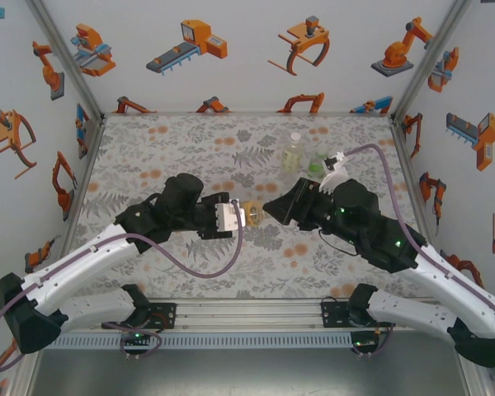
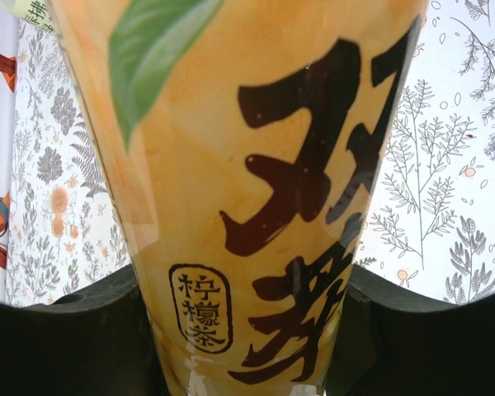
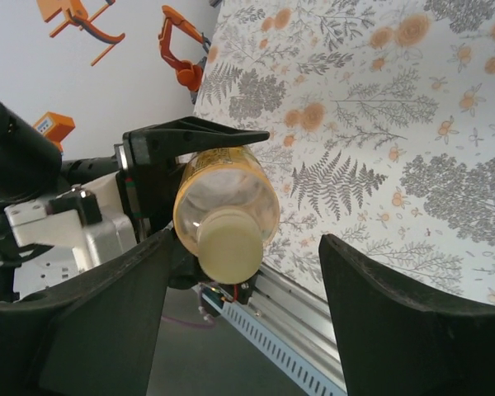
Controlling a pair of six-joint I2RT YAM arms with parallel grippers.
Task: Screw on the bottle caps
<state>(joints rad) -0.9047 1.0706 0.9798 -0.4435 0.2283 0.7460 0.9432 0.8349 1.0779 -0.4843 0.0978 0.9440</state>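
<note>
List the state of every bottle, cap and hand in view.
amber bottle: held sideways off the table by left hand.
cap: on amber bottle's neck; tightness unclear.
left hand: shut on amber bottle.
right hand: open, either side of the cap.
pale bottle: upright on table.
green bottle: upright on table.

The left arm (image 1: 82, 260) and right arm (image 1: 454, 287) have glossy white shells on their long links, matte black joint housings and black bases (image 1: 144, 312). A purple-grey cable (image 1: 205, 269) runs along each, and small green lights (image 1: 393, 243) glow on the right one. A white block (image 1: 229, 217) backs the left gripper (image 1: 249, 216); the right gripper (image 1: 271, 206) has thick black wedge fingers (image 3: 396, 330).
</note>
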